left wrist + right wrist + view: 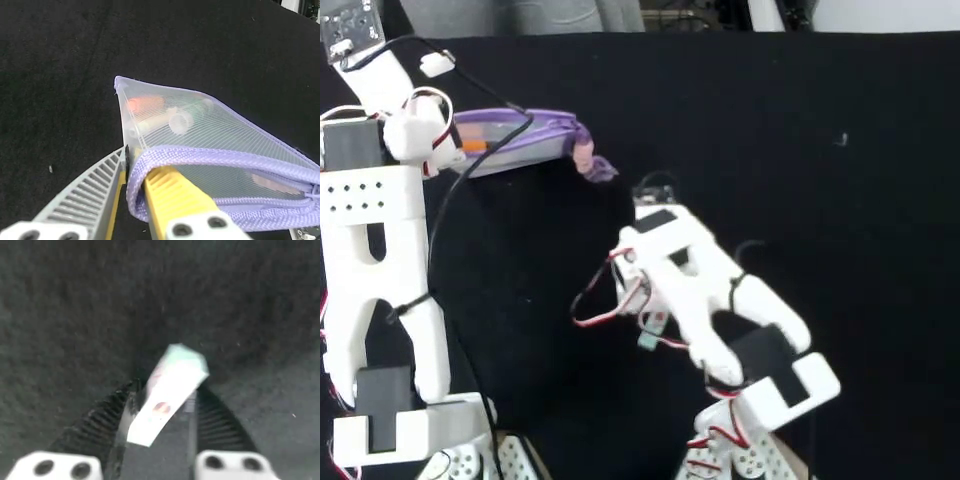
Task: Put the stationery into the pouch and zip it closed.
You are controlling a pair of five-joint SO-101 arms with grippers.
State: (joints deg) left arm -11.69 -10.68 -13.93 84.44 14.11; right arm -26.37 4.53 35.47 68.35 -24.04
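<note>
A translucent pouch [520, 135] with a purple zip band is held above the table's far left, its mouth end toward the middle. In the left wrist view the pouch [200, 125] holds an orange item [145, 104] and a white cylinder [179, 121]. My left gripper [140, 162] is shut on the pouch's corner, grey finger [95, 185] outside, yellow finger [172, 197] across the purple band. My right gripper [167, 387] is closing on a small white eraser [167, 390] with a pale green end, just above the black cloth. In the high view the right gripper [655, 192] is a short way right of the pouch's mouth.
A black cloth [800, 150] covers the whole table. A pink and purple tab [588, 160] sticks out at the pouch's right end. The left arm's cable [480, 150] drapes across the pouch. The right half of the cloth is free.
</note>
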